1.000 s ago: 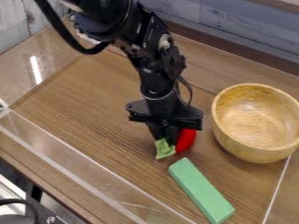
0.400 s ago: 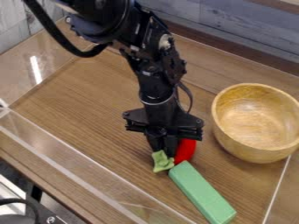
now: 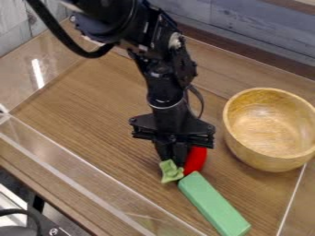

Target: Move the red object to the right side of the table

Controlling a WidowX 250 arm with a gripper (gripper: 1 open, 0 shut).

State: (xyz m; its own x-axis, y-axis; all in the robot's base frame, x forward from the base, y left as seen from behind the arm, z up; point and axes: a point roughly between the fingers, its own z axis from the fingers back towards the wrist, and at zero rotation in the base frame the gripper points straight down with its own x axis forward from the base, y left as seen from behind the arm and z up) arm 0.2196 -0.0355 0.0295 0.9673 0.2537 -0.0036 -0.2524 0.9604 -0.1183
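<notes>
The red object (image 3: 193, 161), a small strawberry-like toy with a light green leafy stem (image 3: 169, 170), sits low on the brown wood-grain table (image 3: 87, 111) near the front. My gripper (image 3: 182, 153) points straight down over it and is shut on it, the dark fingers (image 3: 174, 146) pinching its top. The toy's lower end touches or nearly touches the near end of a flat green block (image 3: 212, 204). The contact between the toy and the tabletop is hidden by the fingers.
A wooden bowl (image 3: 270, 127) stands at the right, just beyond the gripper. The green block lies diagonally toward the front right. Low clear acrylic walls (image 3: 74, 175) edge the table at the front and left.
The gripper has carried the red object a little toward the front, closer to the green block's near end. Over the last half second it has barely moved.
</notes>
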